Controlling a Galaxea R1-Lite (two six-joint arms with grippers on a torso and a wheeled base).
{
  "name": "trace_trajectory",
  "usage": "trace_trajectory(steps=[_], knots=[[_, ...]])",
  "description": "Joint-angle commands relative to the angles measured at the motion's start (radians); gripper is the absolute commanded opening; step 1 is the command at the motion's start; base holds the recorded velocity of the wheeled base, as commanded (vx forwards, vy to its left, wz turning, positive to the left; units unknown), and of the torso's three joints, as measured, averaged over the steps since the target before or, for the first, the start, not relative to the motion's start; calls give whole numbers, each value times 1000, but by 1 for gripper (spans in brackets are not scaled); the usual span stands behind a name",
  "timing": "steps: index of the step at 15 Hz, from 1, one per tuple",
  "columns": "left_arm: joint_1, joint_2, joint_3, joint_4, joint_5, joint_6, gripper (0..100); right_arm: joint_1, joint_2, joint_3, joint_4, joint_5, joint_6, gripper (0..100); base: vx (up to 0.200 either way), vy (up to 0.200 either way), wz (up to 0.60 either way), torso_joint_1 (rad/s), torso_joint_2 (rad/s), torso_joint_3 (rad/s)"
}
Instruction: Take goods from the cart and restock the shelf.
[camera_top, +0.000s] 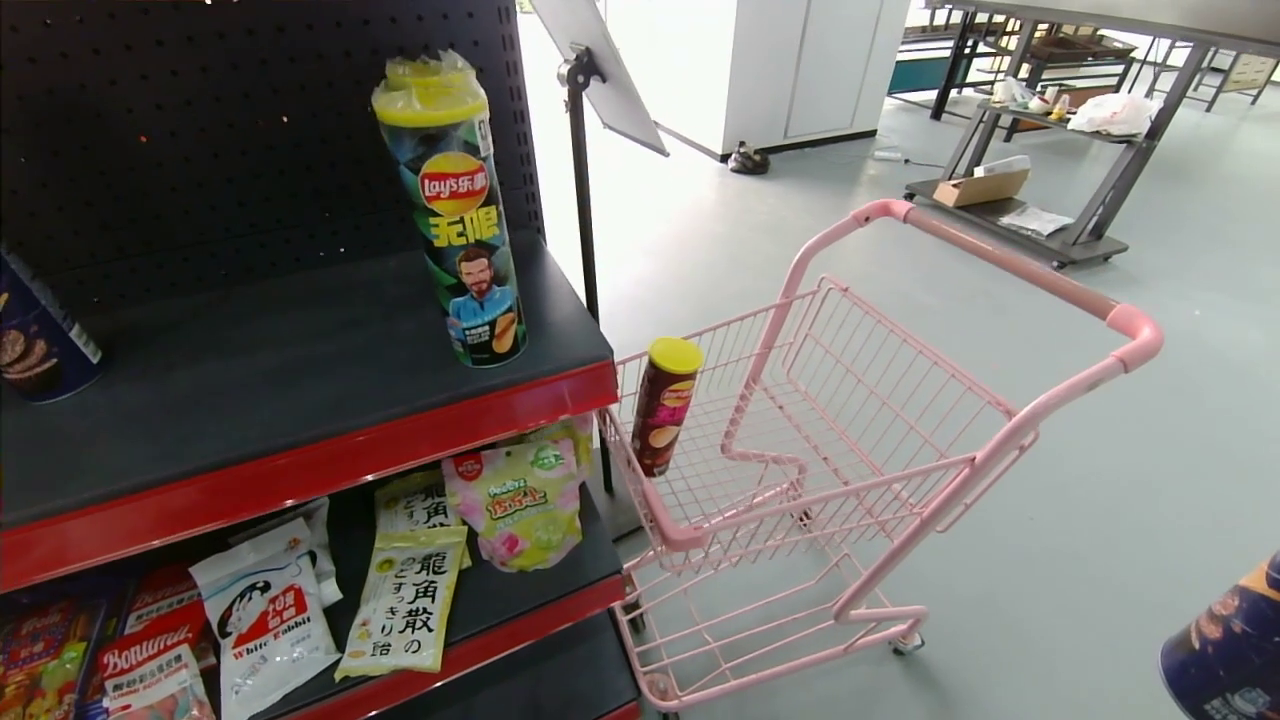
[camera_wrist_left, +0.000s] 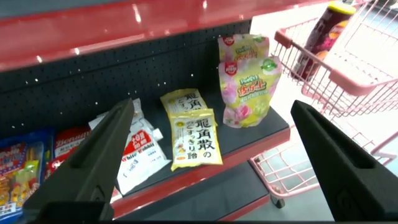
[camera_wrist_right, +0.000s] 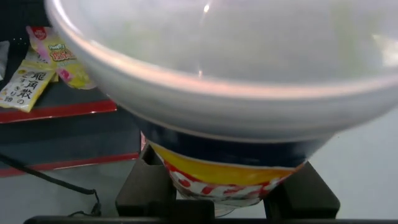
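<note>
**Right end effector**: closed on a blue canister, with one dark finger on either side of its lower body and the pale lid toward the wrist.
- It holds the canister low, well apart from the shelf and out past the handle end of the cart.
- The grip is on the body and leaves the base free, which probably suits setting the canister down upright.
- Judged to be stock in transit to the shelf.

**Left end effector**: fingers spread wide, with nothing between them.
- The lower shelf lies directly ahead of it.
- Goods there: a green-and-pink pouch standing upright, and yellow sachets and a white bag lying face-up.
- It looks free for the next pick.

**Cart**: pink wire, just beside the shelf's end, between the shelf and the held canister.
- One small chip can with a yellow lid stands upright in the basket corner nearest the shelf.
- The can sits ahead of the left end effector and far from the right one, so it would fall to the left arm.

**Upper shelf**: above the left end effector.
- A tall chip tube stands upright near the front edge at the cart end.
- A dark tin stands at the far end.
- The board between them is the likely spot for the canister.
- The risk is knocking the tall tube on approach.
</note>
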Motion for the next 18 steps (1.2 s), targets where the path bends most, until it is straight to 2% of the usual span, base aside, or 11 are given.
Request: trace_trajectory(steps=[1, 7, 13, 18], knots=[[0, 1, 0, 0, 0, -1, 100, 1, 17, -2, -1, 0, -1, 0, 0, 0, 0, 198, -574, -373], [1, 1, 0, 0, -1, -1, 100, 1, 45, -8, -4, 0, -1, 0, 0, 0, 0, 208, -564, -358], [0, 1, 0, 0, -1, -1, 100, 1, 73, -10, -8, -3, -1, 0, 0, 0, 0, 126, -319, -187], [1, 1, 0, 0, -1, -1, 100, -1, 79, -5, -8, -5, -1, 0, 0, 0, 600, 13, -12, -5]])
